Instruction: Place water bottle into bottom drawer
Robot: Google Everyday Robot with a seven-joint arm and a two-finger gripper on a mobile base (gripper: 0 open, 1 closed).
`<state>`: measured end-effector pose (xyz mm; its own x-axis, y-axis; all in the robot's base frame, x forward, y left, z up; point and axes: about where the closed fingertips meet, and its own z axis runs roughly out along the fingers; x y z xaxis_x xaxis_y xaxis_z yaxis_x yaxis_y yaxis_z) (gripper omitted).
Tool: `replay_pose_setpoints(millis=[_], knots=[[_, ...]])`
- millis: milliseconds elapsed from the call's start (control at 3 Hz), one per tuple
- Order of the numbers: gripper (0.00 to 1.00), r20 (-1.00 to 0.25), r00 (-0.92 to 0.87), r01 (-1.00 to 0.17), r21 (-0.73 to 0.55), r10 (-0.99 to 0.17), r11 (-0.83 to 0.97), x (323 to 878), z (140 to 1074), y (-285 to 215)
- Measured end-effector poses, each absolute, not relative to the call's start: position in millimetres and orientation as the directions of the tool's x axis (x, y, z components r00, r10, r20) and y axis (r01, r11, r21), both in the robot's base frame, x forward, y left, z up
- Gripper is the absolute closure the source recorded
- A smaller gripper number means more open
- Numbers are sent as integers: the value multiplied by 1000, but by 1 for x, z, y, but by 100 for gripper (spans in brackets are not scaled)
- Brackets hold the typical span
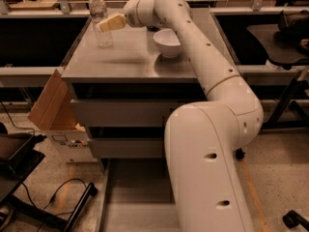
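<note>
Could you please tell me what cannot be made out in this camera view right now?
- Gripper, in front of the bottle at the back left of the cabinet: it overlaps the bottle, so contact cannot be told.
- Bottom drawer: right side hidden by the arm, front cut off by the lower edge.
- Bowl: right side hidden by the arm.

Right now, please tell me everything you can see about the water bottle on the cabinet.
The water bottle is small and of clear plastic, with a white cap and a pale label. It stands upright near the far left corner of the grey cabinet top, with its base on that surface. The gripper is at its mid-height, on the side of the white bowl, and overlaps it in the view. Whether it grips the bottle cannot be told. The bottom drawer is open below.
</note>
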<state>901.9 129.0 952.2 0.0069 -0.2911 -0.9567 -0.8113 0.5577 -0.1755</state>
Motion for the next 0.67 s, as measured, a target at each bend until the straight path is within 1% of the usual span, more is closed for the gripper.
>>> replay_pose_setpoints(millis=[667], knots=[[0, -995, -58, -809, -4, -87, 588, 928, 946, 175]])
